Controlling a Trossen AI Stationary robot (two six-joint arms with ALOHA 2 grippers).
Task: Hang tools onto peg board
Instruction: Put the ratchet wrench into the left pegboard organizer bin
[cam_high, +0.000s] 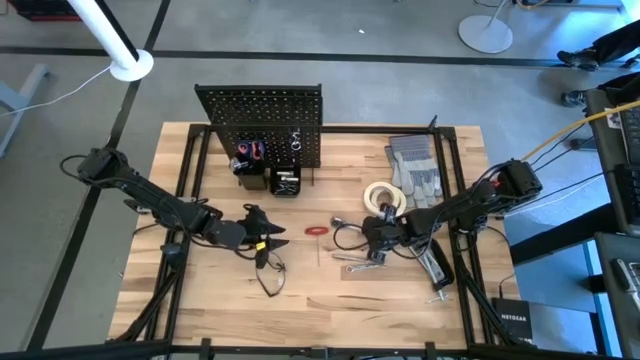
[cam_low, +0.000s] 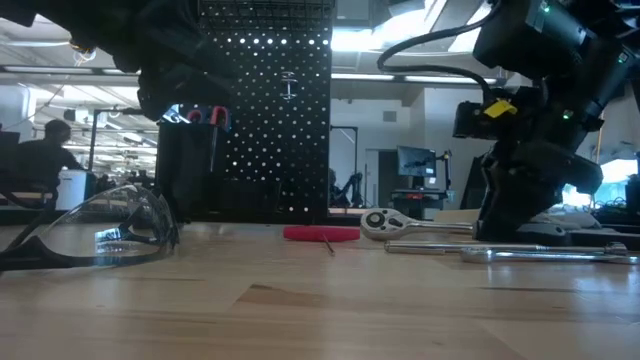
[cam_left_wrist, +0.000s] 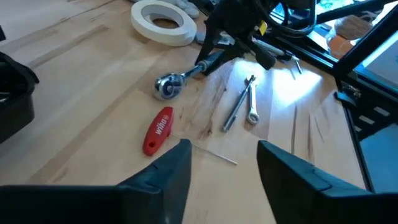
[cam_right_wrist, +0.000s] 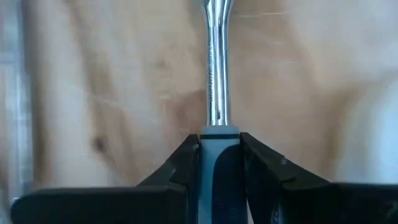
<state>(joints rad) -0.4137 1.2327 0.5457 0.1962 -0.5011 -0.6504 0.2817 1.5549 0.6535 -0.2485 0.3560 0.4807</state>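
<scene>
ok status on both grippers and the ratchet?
Right gripper shut on ratchet handle, ratchet flat on the table. Left gripper open, empty, left of the red screwdriver. Peg board not blocked.

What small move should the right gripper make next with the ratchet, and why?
Probably lift it. The right gripper already has its fingers against both sides of the ratchet's grey handle, which lies flat on the table, and the peg board stands farther back.
</scene>
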